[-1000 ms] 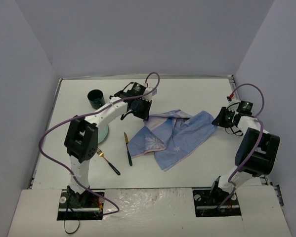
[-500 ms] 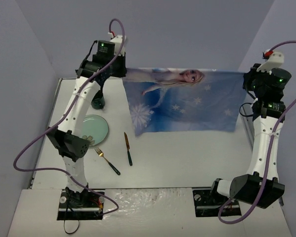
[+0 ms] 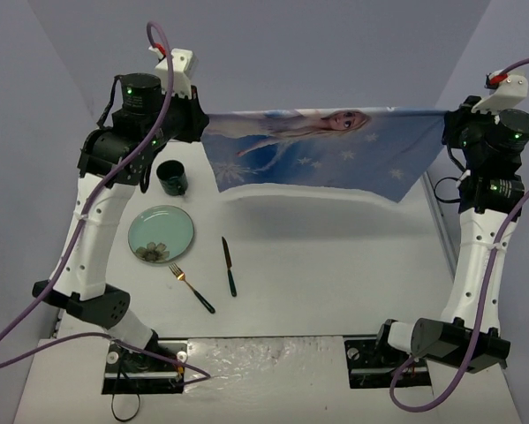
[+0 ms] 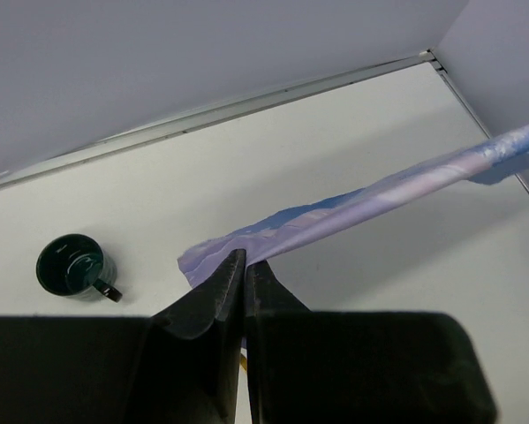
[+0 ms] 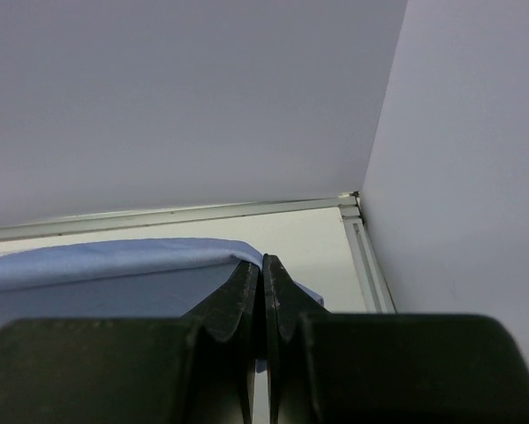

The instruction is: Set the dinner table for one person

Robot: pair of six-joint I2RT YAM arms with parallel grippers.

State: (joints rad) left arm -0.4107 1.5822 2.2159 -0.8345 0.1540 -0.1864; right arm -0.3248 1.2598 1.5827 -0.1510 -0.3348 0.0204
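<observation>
The blue Frozen "Elsa" cloth (image 3: pixel 321 146) hangs stretched in the air between both grippers, above the far half of the white dinner table (image 3: pixel 335 265). My left gripper (image 3: pixel 200 124) is shut on its left corner, seen in the left wrist view (image 4: pixel 244 258) with the cloth (image 4: pixel 352 208) running off to the right. My right gripper (image 3: pixel 447 115) is shut on its right corner, seen in the right wrist view (image 5: pixel 263 261) with the cloth (image 5: pixel 105 265) to the left. A pale green plate (image 3: pixel 161 234), a fork (image 3: pixel 192 287) and a knife (image 3: pixel 230 266) lie on the table's left part.
A dark green mug (image 3: pixel 172 177) stands behind the plate, also in the left wrist view (image 4: pixel 72 268). Metal edge rails (image 5: pixel 202 212) run along the table's far and right sides, with grey walls close behind them.
</observation>
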